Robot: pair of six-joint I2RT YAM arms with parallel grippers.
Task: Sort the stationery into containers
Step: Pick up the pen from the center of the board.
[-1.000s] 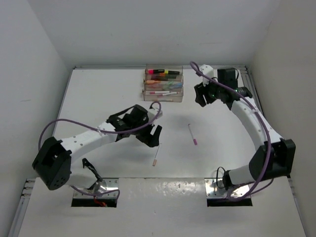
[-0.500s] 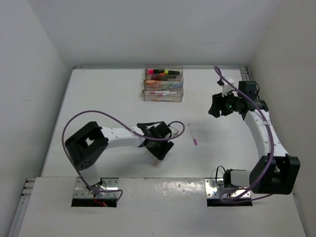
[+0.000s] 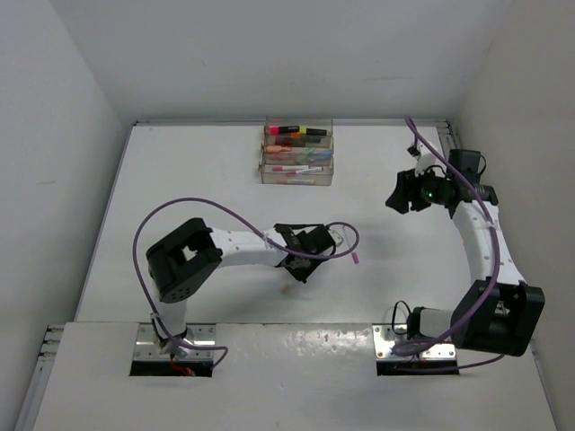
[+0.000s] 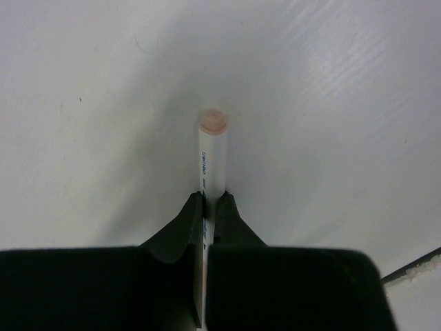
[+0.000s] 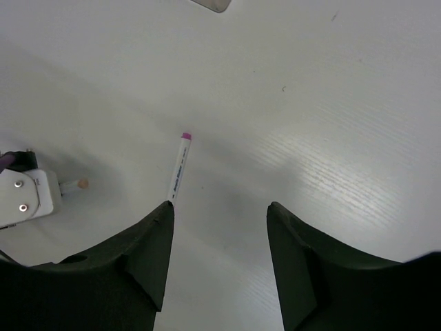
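My left gripper (image 4: 211, 196) is shut on a thin white pen with a peach end (image 4: 212, 148), which lies on the white table and points away from the jaws. From above, that gripper (image 3: 295, 272) sits low at the table's middle front. A second white pen with a pink cap (image 3: 354, 253) lies just to its right, and the right wrist view shows this pink-capped pen (image 5: 179, 165) too. My right gripper (image 5: 220, 203) hangs open and empty above the table, at the right (image 3: 401, 193). The containers (image 3: 297, 154), a stepped block of clear trays with highlighters and pens inside, stand at the back centre.
The left arm's purple cable (image 3: 346, 235) loops over the table beside the pink-capped pen. White walls close in the table on the left, back and right. A corner of the containers (image 5: 213, 4) shows at the top of the right wrist view.
The left gripper dropped onto the peach-ended pen and shut on it. The right arm drew back to the right, away from the containers, its jaws staying open.
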